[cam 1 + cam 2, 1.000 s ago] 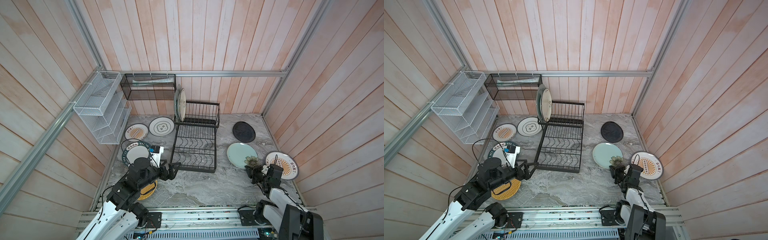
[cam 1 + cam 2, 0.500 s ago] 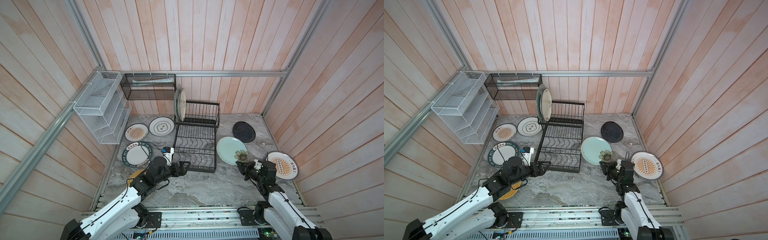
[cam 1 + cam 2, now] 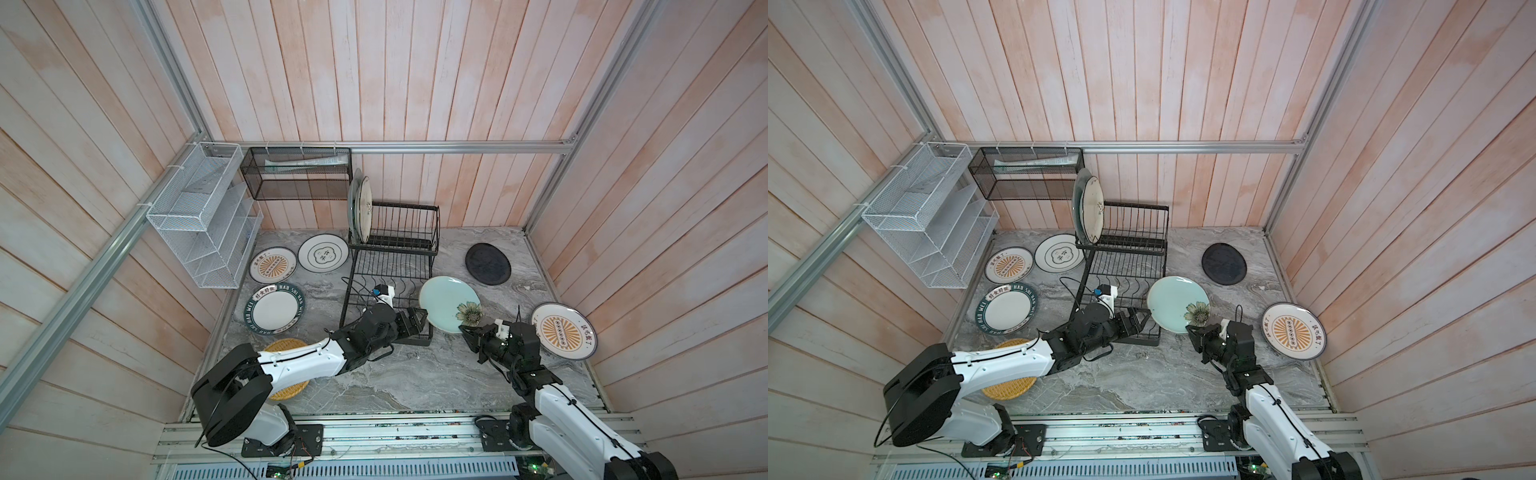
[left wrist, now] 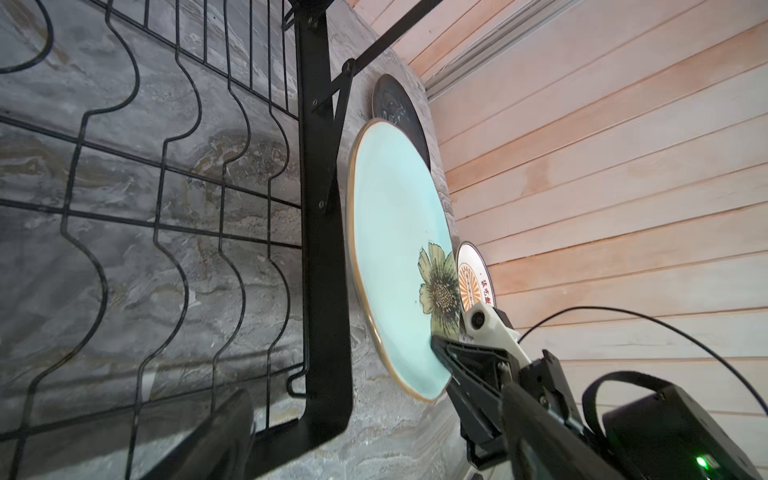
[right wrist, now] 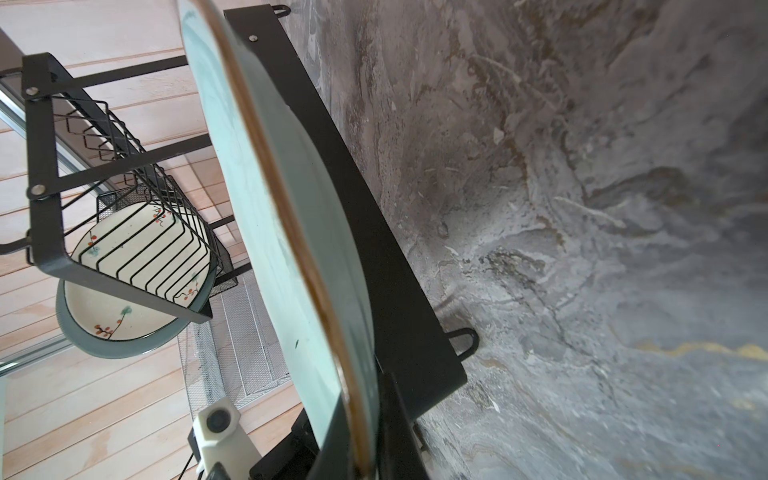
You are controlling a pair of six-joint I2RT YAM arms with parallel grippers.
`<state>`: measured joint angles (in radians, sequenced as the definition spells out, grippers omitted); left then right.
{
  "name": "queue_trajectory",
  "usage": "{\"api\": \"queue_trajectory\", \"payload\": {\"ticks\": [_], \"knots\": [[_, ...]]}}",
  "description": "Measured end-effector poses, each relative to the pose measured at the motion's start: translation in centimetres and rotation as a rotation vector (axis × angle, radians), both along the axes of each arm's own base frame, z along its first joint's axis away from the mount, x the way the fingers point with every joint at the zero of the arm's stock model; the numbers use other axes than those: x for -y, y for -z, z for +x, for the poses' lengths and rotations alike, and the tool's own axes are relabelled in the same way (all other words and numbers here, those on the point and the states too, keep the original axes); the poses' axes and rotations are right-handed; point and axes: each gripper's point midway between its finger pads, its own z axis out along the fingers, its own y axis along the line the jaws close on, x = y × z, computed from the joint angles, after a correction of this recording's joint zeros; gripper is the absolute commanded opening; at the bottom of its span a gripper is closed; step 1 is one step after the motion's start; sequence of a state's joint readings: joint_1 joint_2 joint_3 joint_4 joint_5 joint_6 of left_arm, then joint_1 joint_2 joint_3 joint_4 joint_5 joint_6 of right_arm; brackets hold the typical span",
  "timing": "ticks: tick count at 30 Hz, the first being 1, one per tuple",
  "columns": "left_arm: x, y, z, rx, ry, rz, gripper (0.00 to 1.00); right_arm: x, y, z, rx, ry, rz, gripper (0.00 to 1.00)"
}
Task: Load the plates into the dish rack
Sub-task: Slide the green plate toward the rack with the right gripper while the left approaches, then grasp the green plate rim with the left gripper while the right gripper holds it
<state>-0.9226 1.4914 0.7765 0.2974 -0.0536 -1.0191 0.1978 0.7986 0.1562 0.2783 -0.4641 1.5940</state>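
Note:
My right gripper (image 3: 465, 331) is shut on the near rim of a pale green plate (image 3: 446, 303) with a flower print. It holds the plate tilted just right of the dish rack (image 3: 390, 266); the right wrist view shows the rim (image 5: 270, 208) clamped between the fingers of the right gripper (image 5: 361, 449). My left gripper (image 3: 417, 320) is open at the rack's front right corner, close to the plate's left rim. In the left wrist view the plate (image 4: 395, 249) stands beyond the left gripper (image 4: 374, 449), apart from its spread fingers. Two plates (image 3: 361, 208) stand upright in the rack's upper tier.
On the marble floor lie a black plate (image 3: 487, 264), a sunburst plate (image 3: 563, 330) by the right wall, another sunburst plate (image 3: 272, 264), a lettered white plate (image 3: 323, 253), a teal-rimmed plate (image 3: 274, 309) and a yellow plate (image 3: 286, 345) half under my left arm. A white mesh organizer (image 3: 203, 220) and a black mesh basket (image 3: 297, 174) hang on the walls.
My right gripper has carried the pale green plate left, up to the rack. My left arm has swung from the left-hand plates across the rack's front to the plate's rim.

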Motion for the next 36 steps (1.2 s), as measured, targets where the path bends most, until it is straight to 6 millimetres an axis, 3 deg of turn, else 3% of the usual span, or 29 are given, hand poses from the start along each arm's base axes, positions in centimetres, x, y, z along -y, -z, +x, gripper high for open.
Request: {"api": "queue_trajectory", "payload": {"ticks": [4, 7, 8, 12, 17, 21, 22, 24, 27, 32, 36], "knots": [[1.3, 0.3, 1.4, -0.028, -0.030, -0.009, 0.84, -0.4, -0.7, -0.1, 0.024, -0.005, 0.008, 0.00], [2.1, 0.7, 2.5, -0.051, -0.045, -0.014, 0.75, -0.6, -1.2, -0.3, 0.043, -0.013, 0.014, 0.00], [2.3, 1.1, 2.9, -0.063, -0.050, -0.015, 0.70, -0.7, -1.4, -0.3, 0.048, -0.015, 0.016, 0.00], [2.6, 2.7, 4.4, -0.109, -0.060, -0.023, 0.35, -0.8, -2.0, -0.5, 0.070, -0.019, 0.022, 0.00], [3.1, 2.1, 4.7, -0.133, -0.023, -0.112, 0.00, -0.9, -1.0, -1.2, 0.037, -0.029, 0.011, 0.00], [2.3, 2.7, 4.5, -0.142, 0.002, -0.167, 0.00, -1.6, -1.1, -1.7, 0.076, -0.086, -0.020, 0.00], [2.0, 3.1, 4.3, -0.152, 0.009, -0.179, 0.00, -1.8, -1.0, -1.9, 0.073, -0.099, -0.025, 0.03], [1.5, 3.6, 3.9, -0.172, 0.009, -0.197, 0.00, -2.2, -0.9, -2.2, 0.068, -0.129, -0.038, 0.30], [0.2, 3.9, 3.2, -0.199, -0.007, -0.217, 0.00, -2.7, -2.6, -1.8, 0.118, -0.153, -0.059, 0.55], [-2.4, 2.2, 2.0, -0.175, -0.050, -0.264, 0.00, -3.0, -6.4, -0.7, 0.237, -0.171, -0.106, 0.82], [-4.3, 2.0, 0.5, -0.165, -0.068, -0.243, 0.00, -2.9, -7.7, 0.3, 0.289, -0.161, -0.146, 0.98]]}}
